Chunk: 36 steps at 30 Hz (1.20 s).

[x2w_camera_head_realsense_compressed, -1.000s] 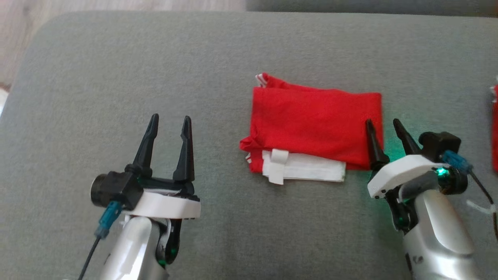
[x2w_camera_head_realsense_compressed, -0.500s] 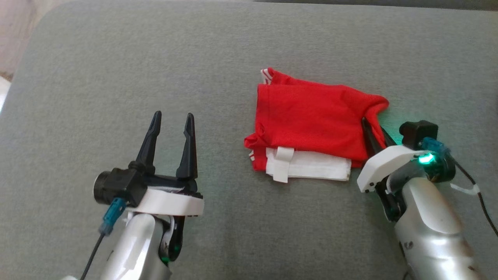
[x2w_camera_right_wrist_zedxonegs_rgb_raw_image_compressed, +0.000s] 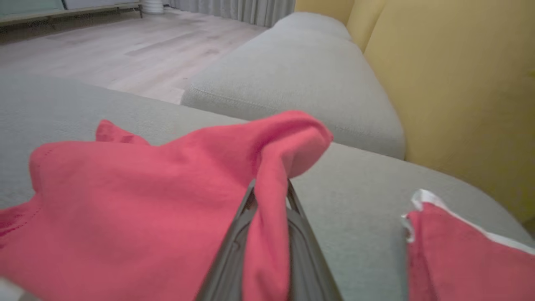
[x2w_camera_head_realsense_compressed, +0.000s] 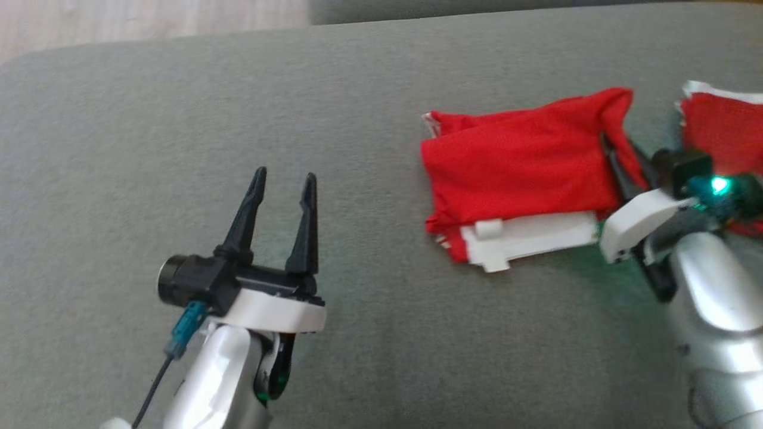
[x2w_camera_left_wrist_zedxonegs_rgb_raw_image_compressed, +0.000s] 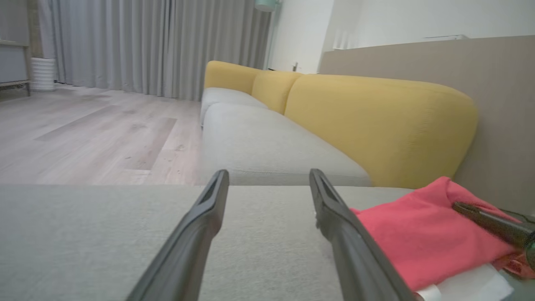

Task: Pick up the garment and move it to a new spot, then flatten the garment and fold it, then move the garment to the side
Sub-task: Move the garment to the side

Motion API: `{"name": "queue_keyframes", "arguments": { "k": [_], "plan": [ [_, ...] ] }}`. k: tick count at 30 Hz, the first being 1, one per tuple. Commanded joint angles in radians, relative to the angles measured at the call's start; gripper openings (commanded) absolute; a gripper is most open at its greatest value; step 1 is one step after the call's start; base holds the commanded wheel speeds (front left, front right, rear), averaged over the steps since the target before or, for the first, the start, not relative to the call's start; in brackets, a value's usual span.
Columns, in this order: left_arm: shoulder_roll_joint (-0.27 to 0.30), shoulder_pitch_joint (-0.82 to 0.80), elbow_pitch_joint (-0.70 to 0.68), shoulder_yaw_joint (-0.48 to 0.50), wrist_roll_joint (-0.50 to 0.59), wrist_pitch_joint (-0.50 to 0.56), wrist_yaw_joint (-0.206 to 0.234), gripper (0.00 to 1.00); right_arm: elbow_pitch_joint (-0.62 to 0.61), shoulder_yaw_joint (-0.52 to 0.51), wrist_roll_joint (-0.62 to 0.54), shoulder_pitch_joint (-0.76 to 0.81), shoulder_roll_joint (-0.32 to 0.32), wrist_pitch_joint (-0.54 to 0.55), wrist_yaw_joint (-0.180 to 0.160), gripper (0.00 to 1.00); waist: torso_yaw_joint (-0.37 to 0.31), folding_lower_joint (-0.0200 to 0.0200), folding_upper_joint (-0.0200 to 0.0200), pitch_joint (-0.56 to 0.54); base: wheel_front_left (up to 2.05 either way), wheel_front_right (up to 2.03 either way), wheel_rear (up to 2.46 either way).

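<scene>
The folded red garment (x2w_camera_head_realsense_compressed: 518, 161) with its white layer lies on the grey cushion (x2w_camera_head_realsense_compressed: 357, 89), right of centre. My right gripper (x2w_camera_head_realsense_compressed: 620, 156) is shut on the garment's right edge, which bunches up into a raised peak (x2w_camera_right_wrist_zedxonegs_rgb_raw_image_compressed: 288, 142) between its fingers. The right wrist view has the red cloth (x2w_camera_right_wrist_zedxonegs_rgb_raw_image_compressed: 146, 200) pinched between both dark fingers. My left gripper (x2w_camera_head_realsense_compressed: 283, 185) hovers open over bare cushion to the left, well apart from the garment. In the left wrist view its fingers (x2w_camera_left_wrist_zedxonegs_rgb_raw_image_compressed: 196, 234) frame the cushion, with the garment (x2w_camera_left_wrist_zedxonegs_rgb_raw_image_compressed: 418, 225) at lower right.
A second red and white cloth (x2w_camera_head_realsense_compressed: 724, 125) lies at the right edge, close behind my right gripper. A yellow-backed sofa (x2w_camera_left_wrist_zedxonegs_rgb_raw_image_compressed: 376, 117) stands beyond the cushion, with wooden floor (x2w_camera_left_wrist_zedxonegs_rgb_raw_image_compressed: 92, 138) to its left. Bare cushion spreads left of the garment.
My right gripper has shut on the garment's right edge and lifted it into a peak. The head camera has shifted, bringing the second red cloth further into view. The left gripper stays open.
</scene>
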Motion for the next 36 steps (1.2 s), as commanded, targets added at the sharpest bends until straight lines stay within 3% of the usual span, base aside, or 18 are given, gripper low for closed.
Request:
{"name": "queue_keyframes", "arguments": {
  "k": [1, 10, 15, 24, 34, 35, 36],
  "plan": [
    [0.005, -0.059, -0.037, 0.015, 0.004, -0.008, 0.003, 1.0, -0.052, 0.028, 0.005, -0.044, -0.038, 0.008, -0.001, 0.0, -0.039, 0.0, 0.0, 0.002, 0.0, 0.0, 0.0],
    [0.005, -0.107, -0.049, -0.023, 0.007, -0.008, 0.013, 1.0, -0.16, 0.049, 0.101, -0.086, -0.262, 0.107, -0.001, 0.0, -0.12, 0.0, 0.0, 0.052, 0.0, 0.0, 0.0],
    [0.005, -0.128, -0.041, -0.022, 0.01, -0.008, 0.008, 1.0, -0.155, 0.01, 0.135, -0.111, -0.343, 0.137, -0.001, 0.0, -0.131, 0.0, 0.0, 0.088, 0.0, 0.0, 0.0],
    [0.005, -0.16, -0.036, -0.026, 0.012, -0.008, 0.001, 1.0, -0.041, -0.112, 0.13, -0.124, -0.42, 0.157, -0.001, 0.0, -0.109, 0.0, 0.0, 0.144, 0.0, 0.0, 0.0],
    [0.005, -0.17, -0.027, -0.011, 0.023, -0.008, -0.007, 1.0, 0.072, -0.197, 0.091, -0.129, -0.407, 0.141, -0.001, 0.0, -0.09, 0.0, 0.0, 0.173, 0.0, 0.0, 0.0],
    [0.005, -0.17, -0.026, -0.009, 0.024, -0.008, -0.008, 1.0, 0.082, -0.207, 0.088, -0.133, -0.404, 0.133, -0.001, 0.98, -0.089, 0.0, 0.0, 0.173, 0.0, 0.0, 0.0],
    [0.005, -0.169, -0.025, -0.007, 0.024, -0.008, -0.01, 1.0, 0.091, -0.212, 0.089, -0.136, -0.398, 0.127, -0.001, 1.0, -0.089, 0.0, 0.0, 0.172, 0.0, 0.0, 0.0]
  ]
}}
